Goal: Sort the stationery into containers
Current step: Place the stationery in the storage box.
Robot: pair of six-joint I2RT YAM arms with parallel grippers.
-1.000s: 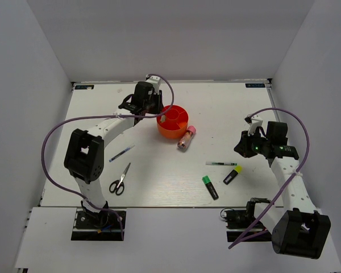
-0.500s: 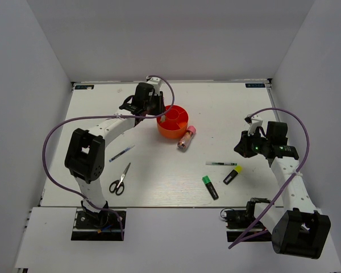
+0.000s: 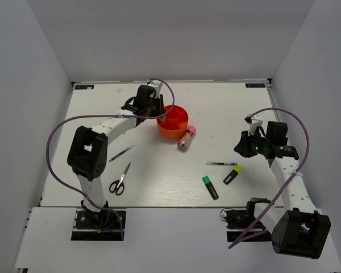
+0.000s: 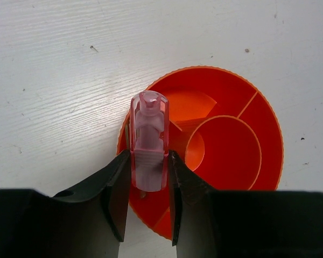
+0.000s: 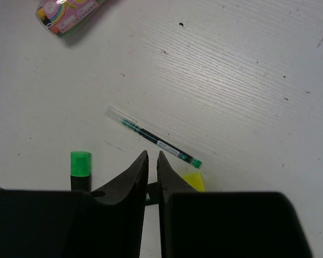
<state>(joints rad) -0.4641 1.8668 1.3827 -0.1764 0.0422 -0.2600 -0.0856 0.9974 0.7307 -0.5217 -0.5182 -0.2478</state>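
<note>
On the white counter (image 3: 244, 108), toward its far edge, the orange tub (image 4: 269, 118) is overhung by the left end effector (image 4: 149, 161), clenched on a pink eraser (image 4: 149, 129) (placing step); release into a compartment is called for next, and the right end effector (image 5: 152, 158) is seen pinched together, empty

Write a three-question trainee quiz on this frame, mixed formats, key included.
1. True or false: the left gripper is shut on a pink translucent item above the orange tub.
2. Fill in: the right gripper holds ____.
3. The pink-capped tube lies: A) inside the tub, B) on the table beside the tub, C) in the right gripper.

Key: 1 true; 2 nothing; 3 B.
</note>
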